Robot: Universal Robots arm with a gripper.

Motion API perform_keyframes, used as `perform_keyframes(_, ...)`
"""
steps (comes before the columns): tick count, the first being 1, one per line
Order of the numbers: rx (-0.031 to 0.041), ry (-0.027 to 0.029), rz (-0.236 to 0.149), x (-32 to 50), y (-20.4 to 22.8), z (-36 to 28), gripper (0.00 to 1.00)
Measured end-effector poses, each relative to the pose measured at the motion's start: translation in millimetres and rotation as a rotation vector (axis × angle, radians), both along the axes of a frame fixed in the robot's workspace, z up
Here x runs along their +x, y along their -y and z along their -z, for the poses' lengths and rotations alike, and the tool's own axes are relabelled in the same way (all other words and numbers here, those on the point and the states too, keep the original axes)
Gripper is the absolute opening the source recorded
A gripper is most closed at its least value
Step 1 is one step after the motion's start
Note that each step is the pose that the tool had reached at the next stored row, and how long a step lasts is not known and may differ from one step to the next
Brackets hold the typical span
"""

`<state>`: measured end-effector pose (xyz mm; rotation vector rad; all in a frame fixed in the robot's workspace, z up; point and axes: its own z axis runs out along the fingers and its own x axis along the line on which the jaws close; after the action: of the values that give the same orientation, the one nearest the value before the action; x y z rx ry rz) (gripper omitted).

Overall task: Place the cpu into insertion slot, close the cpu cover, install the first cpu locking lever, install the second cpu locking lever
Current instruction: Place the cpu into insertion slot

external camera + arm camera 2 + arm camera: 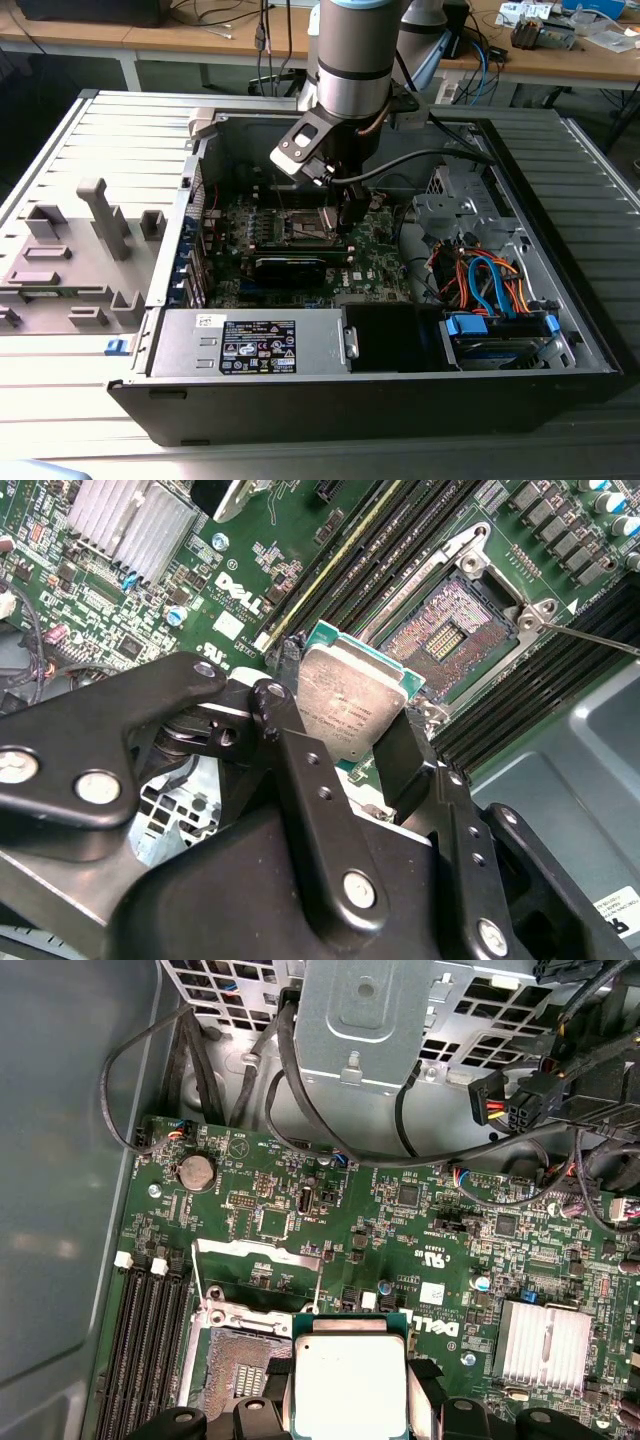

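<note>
From my station I see the end effector (345, 730) closed on the cpu (350, 705), one black finger (405, 750) pressed against each of two opposite edges. The chip's silver-grey top faces both wrist cameras, and its green rim shows along one side. In the second wrist view it is held above the board rather than resting on it.

The cpu is not seated. It hangs just beside the insertion slot (440, 640), overlapping one edge of it in the first wrist view. I cannot tell whether it touches the slot's metal border. The slot's field of contacts lies bare.

The cpu cover (255, 1250) stands raised on the far side of the slot, and the green board shows through its square window. A thin metal lever (590, 635) sticks out from the slot's corner, away from the frame.

Long black memory slots (150, 1330) run alongside the socket, and a finned heat sink (545, 1345) sits further along the board.

In the exterior view the arm reaches down into the open computer case (560, 330), which lies on its side on the grey ribbed table (70, 400).
</note>
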<state>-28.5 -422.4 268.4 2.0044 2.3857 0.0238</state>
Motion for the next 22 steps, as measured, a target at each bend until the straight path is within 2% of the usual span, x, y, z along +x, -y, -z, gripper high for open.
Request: perform_keyframes(22, -0.0003, 0.0000, 0.031, 0.1, 0.0, 0.3, 0.55)
